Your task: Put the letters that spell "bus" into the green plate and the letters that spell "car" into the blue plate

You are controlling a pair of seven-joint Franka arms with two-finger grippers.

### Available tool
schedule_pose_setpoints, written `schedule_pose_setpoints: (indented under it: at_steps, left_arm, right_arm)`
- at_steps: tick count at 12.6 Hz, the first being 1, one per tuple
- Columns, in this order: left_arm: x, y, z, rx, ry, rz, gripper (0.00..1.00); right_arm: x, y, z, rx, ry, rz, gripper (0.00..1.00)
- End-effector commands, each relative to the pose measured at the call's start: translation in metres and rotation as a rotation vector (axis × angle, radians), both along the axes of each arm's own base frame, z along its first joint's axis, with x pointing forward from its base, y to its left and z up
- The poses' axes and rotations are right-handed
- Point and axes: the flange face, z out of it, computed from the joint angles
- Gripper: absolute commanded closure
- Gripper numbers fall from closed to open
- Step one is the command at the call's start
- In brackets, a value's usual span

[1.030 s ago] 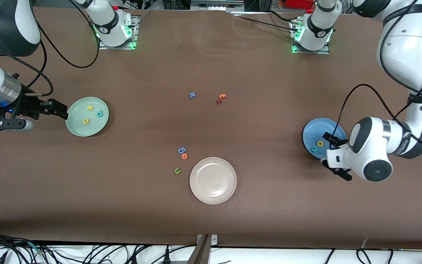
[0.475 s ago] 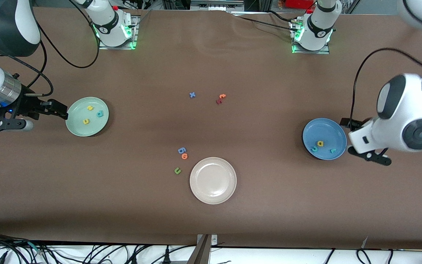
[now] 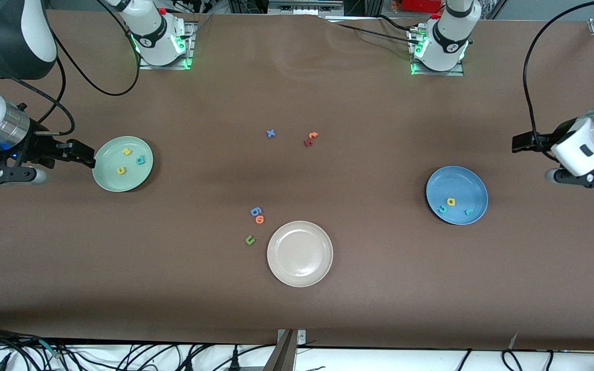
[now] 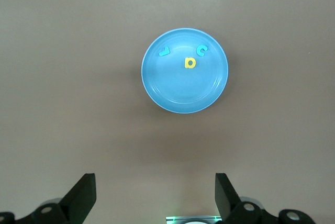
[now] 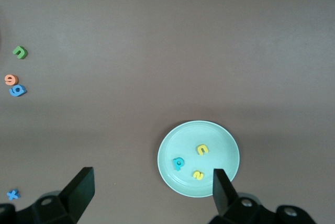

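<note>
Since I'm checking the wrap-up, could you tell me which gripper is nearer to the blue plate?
Left. The left gripper hangs open by the blue plate; the right gripper waits open by the green plate.

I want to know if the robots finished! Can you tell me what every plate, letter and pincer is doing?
green plate: holds teal b, yellow u, yellow s.
blue plate: holds teal c, yellow a, teal r.
cream plate: empty.
leftover letters: lying on the table.
left pincer: open, holding nothing, up beside the blue plate.
right pincer: open, holding nothing, beside the green plate.
</note>
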Motion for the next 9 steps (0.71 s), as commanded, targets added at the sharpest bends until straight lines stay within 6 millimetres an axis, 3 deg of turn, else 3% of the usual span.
schedule_pose_setpoints:
  at_steps: [1,4,9]
  left_arm:
    - [-0.024,-0.004,0.034,-0.023,-0.046,-0.029,0.0]
    - [-0.034,-0.007,0.066,-0.025,-0.111,-0.038,0.0]
    - [-0.033,0.003,0.062,-0.06,-0.1,-0.014,0.0]
  right_arm:
    - [0.003,0.0,0.005,-0.016,-0.006,0.012,0.0]
    - [0.003,0.0,0.005,-0.016,-0.006,0.012,0.0]
    - [0.003,0.0,0.004,-0.016,-0.001,0.012,0.0]
